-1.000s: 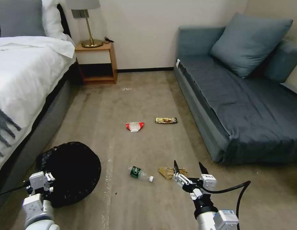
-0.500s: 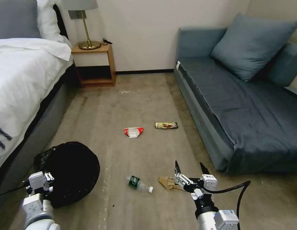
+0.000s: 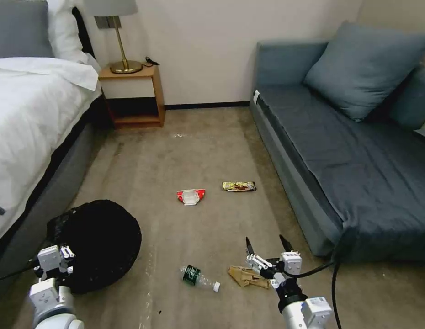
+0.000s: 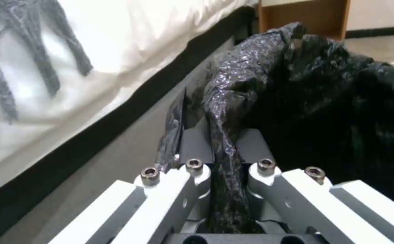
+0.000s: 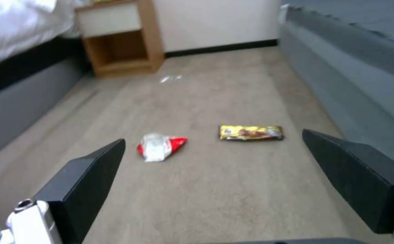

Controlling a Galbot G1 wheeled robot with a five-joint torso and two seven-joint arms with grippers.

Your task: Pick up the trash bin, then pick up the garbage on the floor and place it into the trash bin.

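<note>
Bin pickup is done: the left gripper [image 4: 224, 162] is clamped on the black liner at the rim of the trash bin [image 3: 100, 242], at 8 o'clock in the head view. Its interior is too dark to judge contents. Four litter pieces remain on the floor: green bottle [image 3: 199, 277], brown paper [image 3: 247, 277], red-and-white wrapper [image 3: 190, 196], snack bar wrapper [image 3: 239, 186]. The right gripper [image 3: 266, 244] hangs wide open over the paper at 6 o'clock.

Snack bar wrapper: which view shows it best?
The right wrist view. The gold-brown snack bar wrapper lies large and unobstructed on the carpet, framed between the open right gripper's fingers. The head view shows it small and farther off. The left wrist view faces the trash bin.
</note>
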